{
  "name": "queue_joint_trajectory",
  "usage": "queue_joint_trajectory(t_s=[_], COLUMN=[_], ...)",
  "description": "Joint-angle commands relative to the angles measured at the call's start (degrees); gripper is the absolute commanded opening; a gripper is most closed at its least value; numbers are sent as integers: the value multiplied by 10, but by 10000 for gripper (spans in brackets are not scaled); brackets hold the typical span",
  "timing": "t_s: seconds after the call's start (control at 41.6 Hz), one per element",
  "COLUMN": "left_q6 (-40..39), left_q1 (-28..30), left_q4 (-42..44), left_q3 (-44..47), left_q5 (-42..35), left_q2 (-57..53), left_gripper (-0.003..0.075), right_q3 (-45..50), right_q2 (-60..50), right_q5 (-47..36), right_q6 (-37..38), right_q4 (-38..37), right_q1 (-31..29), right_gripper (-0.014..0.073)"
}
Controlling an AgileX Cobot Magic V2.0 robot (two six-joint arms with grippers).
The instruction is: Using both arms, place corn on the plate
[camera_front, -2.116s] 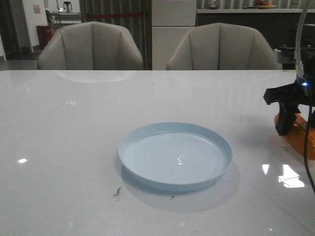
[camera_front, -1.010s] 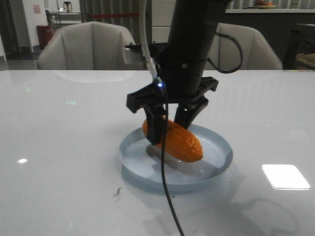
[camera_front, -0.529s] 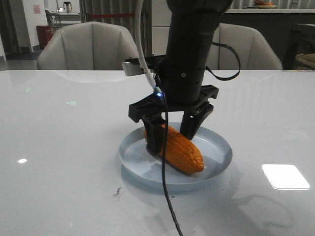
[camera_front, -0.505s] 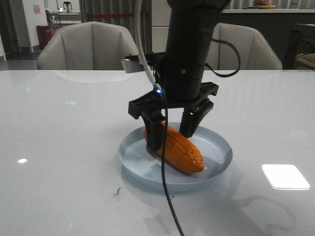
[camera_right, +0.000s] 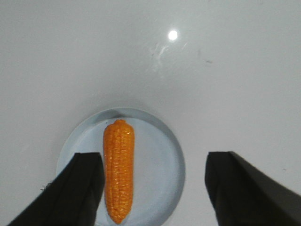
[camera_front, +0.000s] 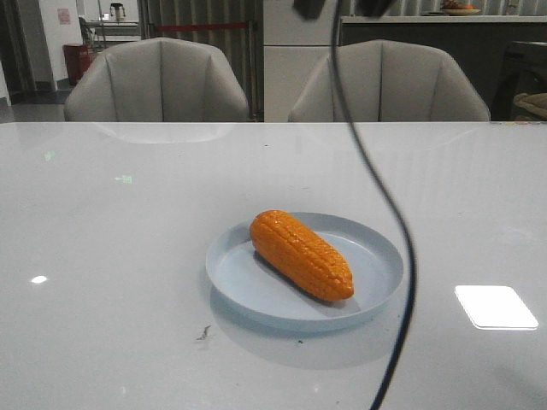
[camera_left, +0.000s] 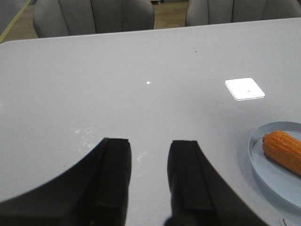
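The orange corn [camera_front: 301,254] lies flat in the pale blue plate [camera_front: 376,256] at the table's middle, tapered end towards the front right. Nothing holds it. In the right wrist view my right gripper [camera_right: 153,157] is open wide and empty, high above the corn [camera_right: 119,169] and the plate [camera_right: 160,160]. In the front view only dark bits of that arm show at the top edge. My left gripper [camera_left: 150,142] is open and empty over bare table, with the plate [camera_left: 268,174] and corn [camera_left: 284,150] off to one side of it.
A black cable [camera_front: 389,205] hangs down across the front view, passing the plate's right side. Two grey chairs [camera_front: 158,81] stand behind the table's far edge. A bright light patch [camera_front: 496,306] lies right of the plate, a small dark speck [camera_front: 203,333] at its front left.
My right gripper has let go of the corn and risen up and away, out of the front view. The corn now lies free in the plate.
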Motion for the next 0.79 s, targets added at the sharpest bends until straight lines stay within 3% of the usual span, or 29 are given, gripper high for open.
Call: queue_joint_trajectory(t_s=[0.0,0.168,0.385,0.601,0.77], left_q6=[-4,-4,-4,-4,-4], left_q1=[0,0,0,0,0], left_q4=[-4,-3,-3,-1,-1], left_q3=[-18,-18,-18,-18,-18], left_q5=[-49,-49,-49,-49,-51], left_q2=[0,0,0,0,0], left_gripper=[280,280,280,280,280], right_q3=[-21,16,178,387,491], right_q2=[-94,-188,-321,-451,-543], right_q5=[-16,2,-22,-75,-86], right_q6=[2,2,1,1,1], right_q4=[-5,-5,-5,8,37], right_q1=[-37,-119,-208,-215,-215], right_gripper=[561,561,561,561,561])
